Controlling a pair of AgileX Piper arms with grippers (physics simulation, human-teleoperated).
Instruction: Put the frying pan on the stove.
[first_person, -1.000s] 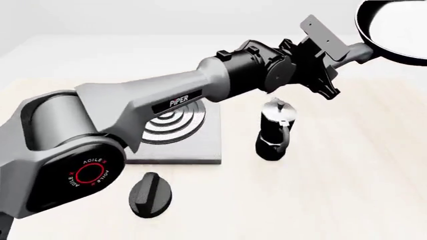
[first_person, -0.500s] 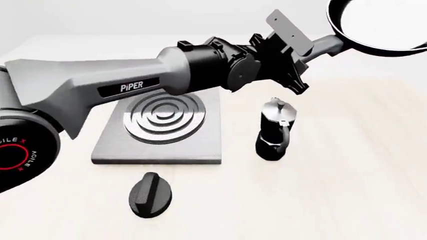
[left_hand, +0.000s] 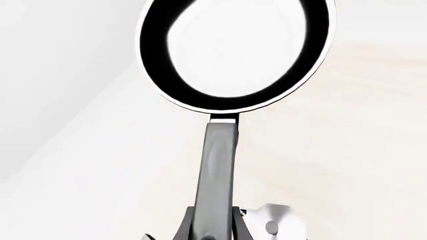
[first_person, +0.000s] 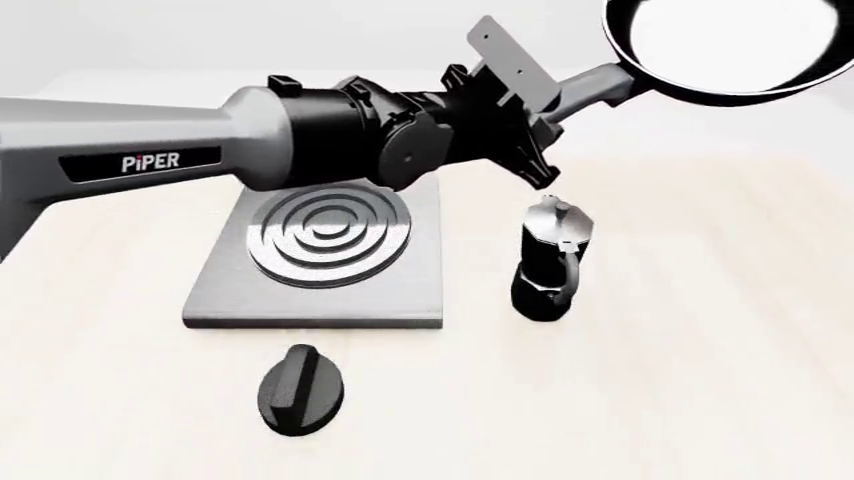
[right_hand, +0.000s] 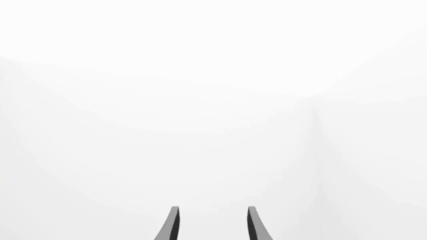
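The frying pan (first_person: 727, 45), black with a glossy white-reflecting inside, hangs in the air at the far right, high above the table. My left gripper (first_person: 558, 105) is shut on its long dark grey handle (first_person: 594, 85). In the left wrist view the pan (left_hand: 233, 50) sits at the end of the handle (left_hand: 217, 170), which runs back between the fingers (left_hand: 183, 231). The stove (first_person: 320, 255), a grey square plate with silver rings, lies on the table below and left of the pan, under my left arm. My right gripper (right_hand: 212, 225) is open, empty, facing blank white.
A black moka pot (first_person: 547, 262) with a silver lid stands just right of the stove, below the left gripper. A small black oval knob (first_person: 300, 390) lies in front of the stove. The right arm does not show in the front view.
My left arm has drawn back to the left with the pan in its grip. The pan has shifted left and slightly up, from the top right corner towards the moka pot's side.
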